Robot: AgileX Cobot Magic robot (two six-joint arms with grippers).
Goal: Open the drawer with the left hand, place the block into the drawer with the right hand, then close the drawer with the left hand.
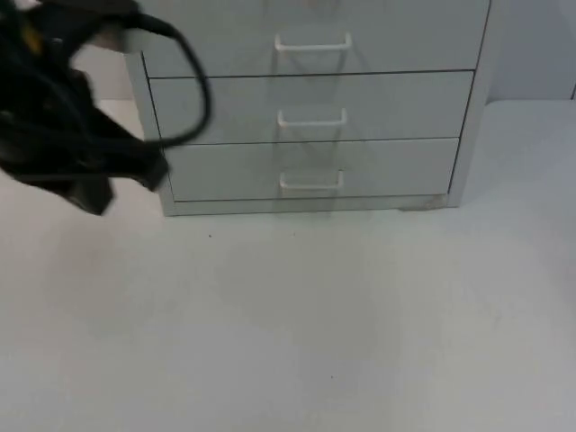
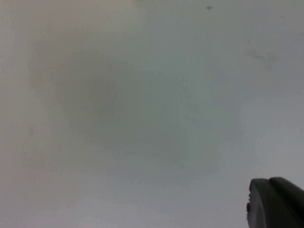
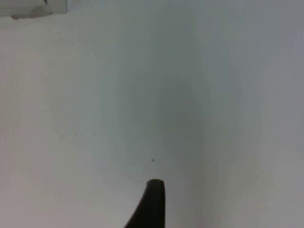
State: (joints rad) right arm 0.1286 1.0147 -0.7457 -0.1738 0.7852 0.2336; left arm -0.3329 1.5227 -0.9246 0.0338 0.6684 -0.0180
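White table top [image 1: 297, 333] carries a grey drawer unit [image 1: 310, 108] at its far edge, all drawers flush, my left gripper [image 1: 90, 193] hovering just beside its left front corner. Along my left fingertip [image 2: 275, 204] lies bare table; my fingers are clenched. Beyond my right fingertip [image 3: 152, 204] the unit's base corner [image 3: 33, 7] lies well apart, and I cannot tell those fingers' state.
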